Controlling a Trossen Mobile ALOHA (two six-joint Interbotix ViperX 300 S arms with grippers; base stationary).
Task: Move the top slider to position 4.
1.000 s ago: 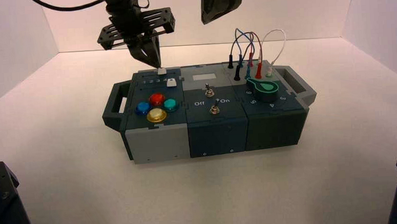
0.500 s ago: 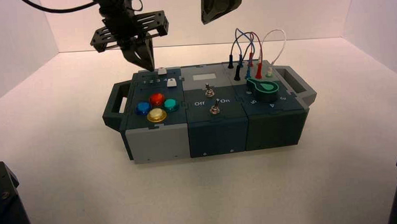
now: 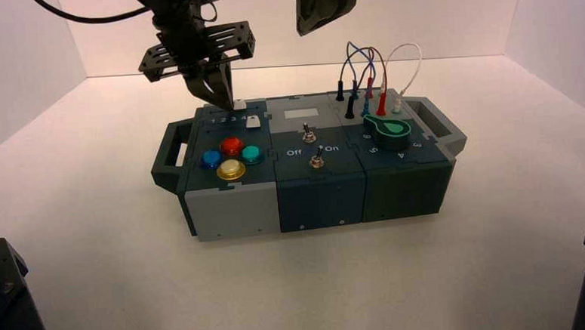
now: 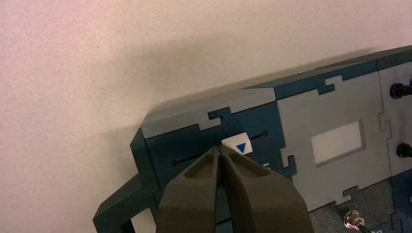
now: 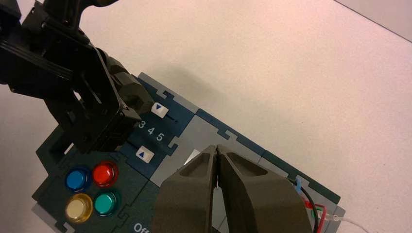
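White tabletop, left pincer (image 4: pixel 219 149) (closed) beside top slider (image 4: pixel 238 144)

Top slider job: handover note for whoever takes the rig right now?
Left gripper: shut, tips at the top slider, on the side away from the grey panel; contact not certain.
Right gripper: shut, idle, raised above the box.
Top slider: white knob with a blue triangle, on the back track near the track's end beside the grey panel. In the right wrist view it sits between the printed 3 and 4, short of 4.
Done: the left gripper is at the knob.
Left: nudge the knob on to 4, then withdraw the left arm.
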